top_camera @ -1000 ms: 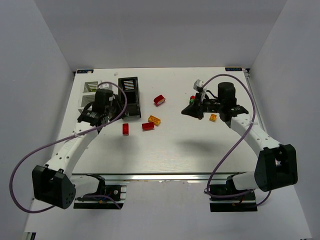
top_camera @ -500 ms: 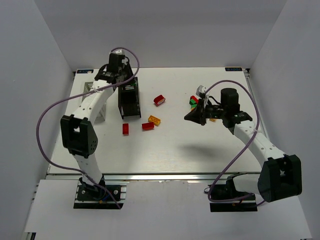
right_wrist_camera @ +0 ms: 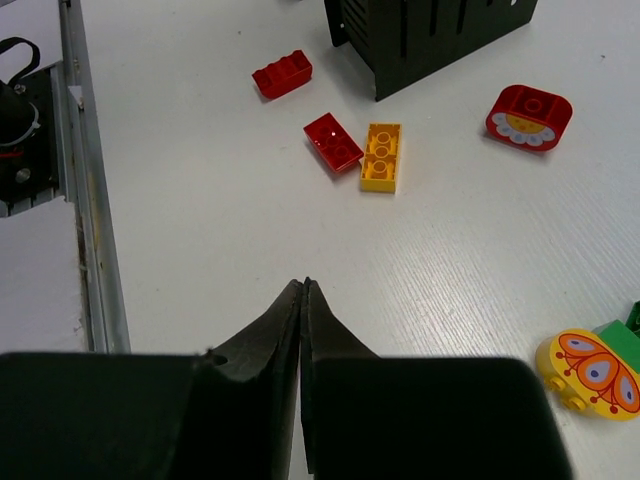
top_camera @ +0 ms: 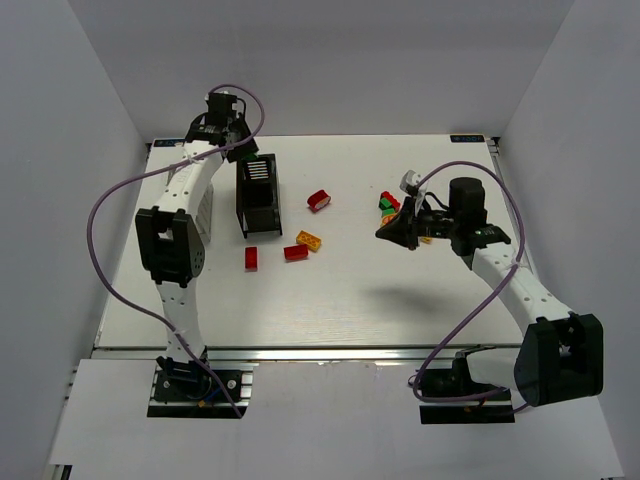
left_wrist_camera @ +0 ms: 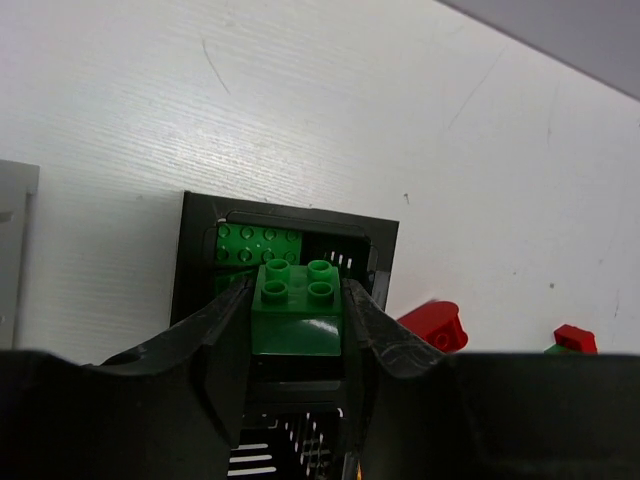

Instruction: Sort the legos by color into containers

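I see the left gripper (left_wrist_camera: 298, 322) clamped on a green brick (left_wrist_camera: 297, 300) over the black bin (left_wrist_camera: 194, 262), a second green brick (left_wrist_camera: 255, 245) lying inside, and the right gripper (right_wrist_camera: 303, 292) pinched shut, empty, above the table (right_wrist_camera: 200, 210).

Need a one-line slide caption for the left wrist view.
Left end effector grips a green brick above the black bin, which already holds a second green brick.
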Available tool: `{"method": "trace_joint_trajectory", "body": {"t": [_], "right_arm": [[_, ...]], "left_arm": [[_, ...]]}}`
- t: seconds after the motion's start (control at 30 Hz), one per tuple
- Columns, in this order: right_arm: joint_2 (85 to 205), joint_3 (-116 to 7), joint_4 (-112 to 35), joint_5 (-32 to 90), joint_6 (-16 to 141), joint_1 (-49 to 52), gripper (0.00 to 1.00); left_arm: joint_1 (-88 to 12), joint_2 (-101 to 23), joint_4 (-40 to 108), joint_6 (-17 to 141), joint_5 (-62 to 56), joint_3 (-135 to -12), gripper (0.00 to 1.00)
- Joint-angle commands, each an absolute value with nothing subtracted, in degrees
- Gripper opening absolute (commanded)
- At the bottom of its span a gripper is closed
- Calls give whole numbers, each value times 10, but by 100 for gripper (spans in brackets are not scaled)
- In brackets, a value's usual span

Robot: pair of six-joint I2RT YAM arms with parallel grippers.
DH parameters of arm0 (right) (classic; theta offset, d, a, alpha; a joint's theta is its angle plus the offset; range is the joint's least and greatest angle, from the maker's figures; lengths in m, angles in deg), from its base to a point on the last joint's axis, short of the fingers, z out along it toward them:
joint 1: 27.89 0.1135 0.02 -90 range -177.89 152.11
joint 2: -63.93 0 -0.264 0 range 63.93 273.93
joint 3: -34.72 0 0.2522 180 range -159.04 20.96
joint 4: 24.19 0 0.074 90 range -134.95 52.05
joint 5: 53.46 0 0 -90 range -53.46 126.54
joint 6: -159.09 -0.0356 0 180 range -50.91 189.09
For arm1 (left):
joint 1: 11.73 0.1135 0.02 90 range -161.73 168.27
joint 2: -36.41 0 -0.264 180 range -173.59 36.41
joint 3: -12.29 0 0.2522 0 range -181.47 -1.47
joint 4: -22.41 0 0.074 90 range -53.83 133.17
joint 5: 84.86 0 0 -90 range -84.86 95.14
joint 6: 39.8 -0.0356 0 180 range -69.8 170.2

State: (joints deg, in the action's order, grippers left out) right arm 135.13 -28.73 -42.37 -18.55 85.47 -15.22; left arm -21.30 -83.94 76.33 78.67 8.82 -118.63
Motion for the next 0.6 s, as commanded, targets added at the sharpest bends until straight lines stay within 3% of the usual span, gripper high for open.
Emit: {"method": "trace_joint_trajectory", "body": {"t": [0.0, 0.17, 0.2, 0.23, 0.3, 0.33, 0.57], "right_arm": [[1341, -283, -420, -183, 863, -159, 7], [1346, -286, -419, -175, 862, -162, 16], [1347, -286, -419, -172, 862, -162, 24], [1348, -287, -418, -163, 861, -162, 30], [1349, -289, -416, -151, 857, -162, 40], [1352, -290, -417, -139, 856, -163, 43], [1367, -319, -437, -70, 830, -165, 49]], "left_arm": [[-215, -830, 780, 784, 82, -1202, 17], [-214, -829, 782, 789, 83, -1189, 27], [-214, -829, 784, 791, 86, -1188, 32], [-214, -829, 786, 797, 89, -1189, 44], [-214, -826, 786, 800, 92, -1190, 54], [-214, -826, 785, 803, 93, -1191, 64], [-211, -812, 792, 798, 99, -1199, 71]]}}
